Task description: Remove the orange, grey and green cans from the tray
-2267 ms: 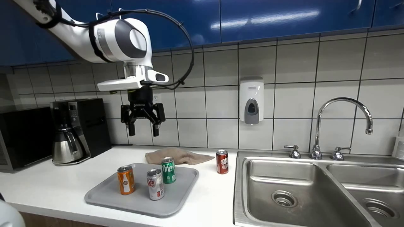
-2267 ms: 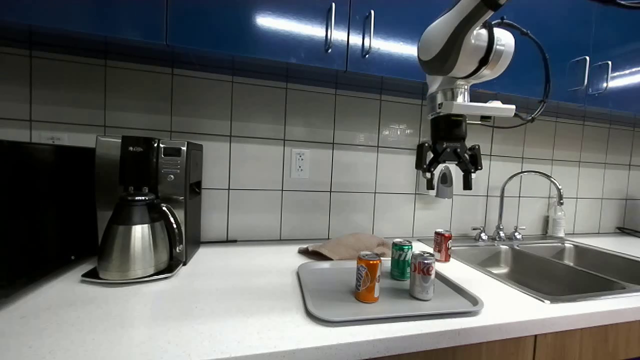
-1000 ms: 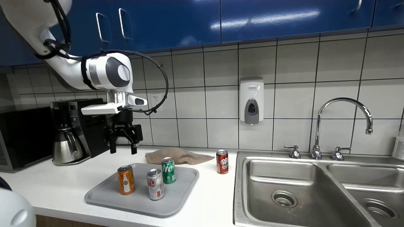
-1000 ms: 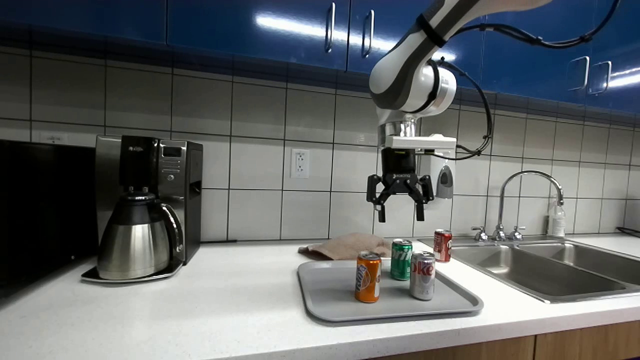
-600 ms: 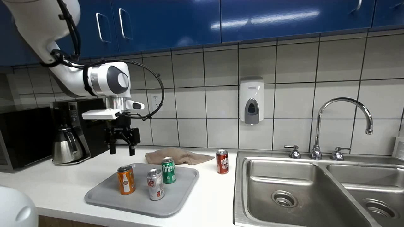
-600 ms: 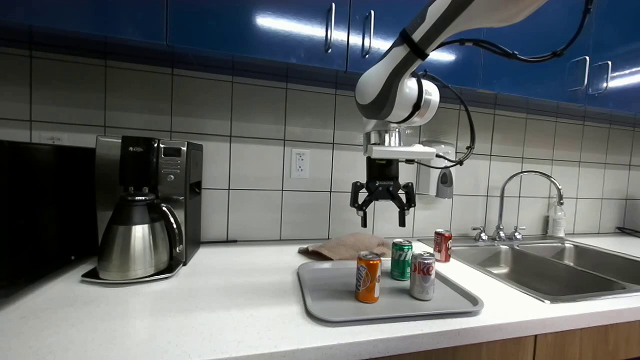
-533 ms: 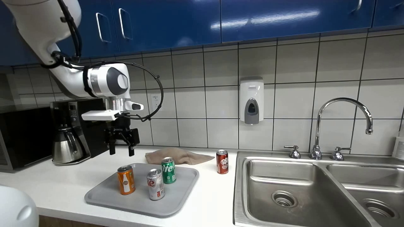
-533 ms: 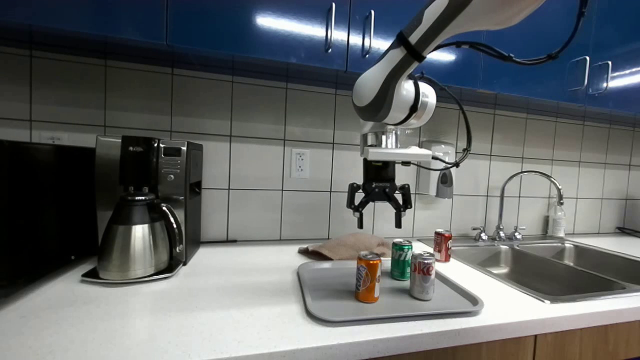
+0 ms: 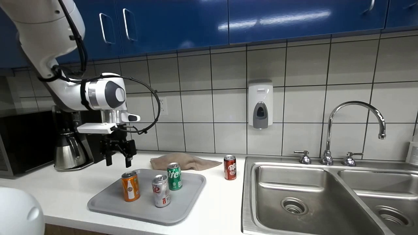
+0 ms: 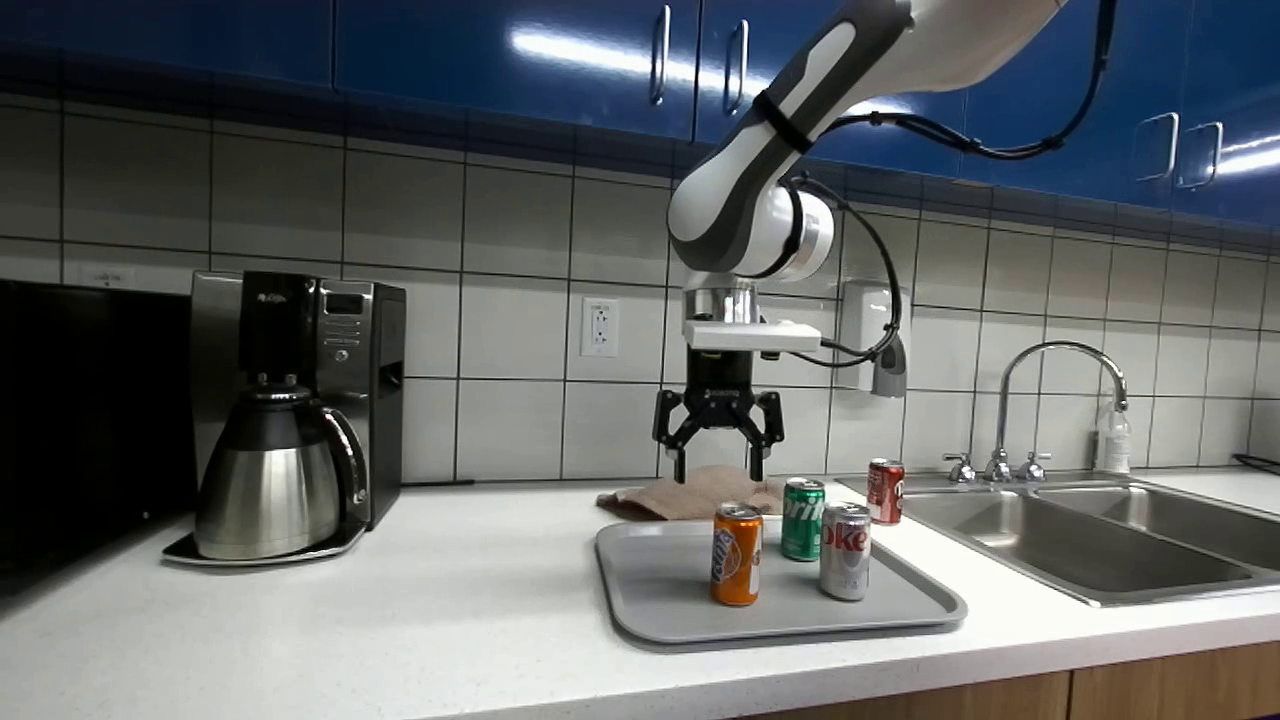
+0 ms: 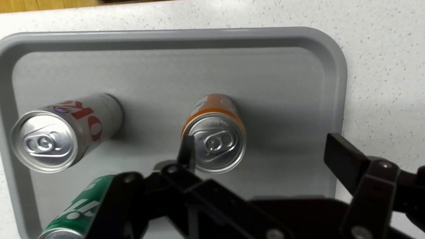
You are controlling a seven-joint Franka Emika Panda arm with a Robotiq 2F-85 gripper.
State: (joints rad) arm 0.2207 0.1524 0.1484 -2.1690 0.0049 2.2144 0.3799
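Note:
The grey tray (image 9: 109,204) lies on the counter with three upright cans on it. The orange can (image 9: 130,188), also in an exterior view (image 10: 736,560), stands apart from the others. The silver-grey can (image 9: 161,192) and the green can (image 9: 174,178) stand close together. My gripper (image 10: 718,467) is open and empty, above the tray near the orange can. In the wrist view the open jaws (image 11: 262,151) span the tray's right part. One finger (image 11: 187,151) overlaps the orange can's lid (image 11: 219,142) in the picture. The green can (image 11: 79,207) is partly hidden by the gripper.
A red can (image 9: 230,168) stands on the counter between tray and sink (image 9: 294,202). A brown cloth (image 9: 183,161) lies behind the tray. A coffee maker (image 10: 290,430) stands at the left; blue cabinets (image 10: 500,60) hang overhead. A faucet (image 9: 329,130) rises behind the sink.
My open gripper has come down and moved to the left in both exterior views, from high above to just above the cans. The cans and tray have not moved.

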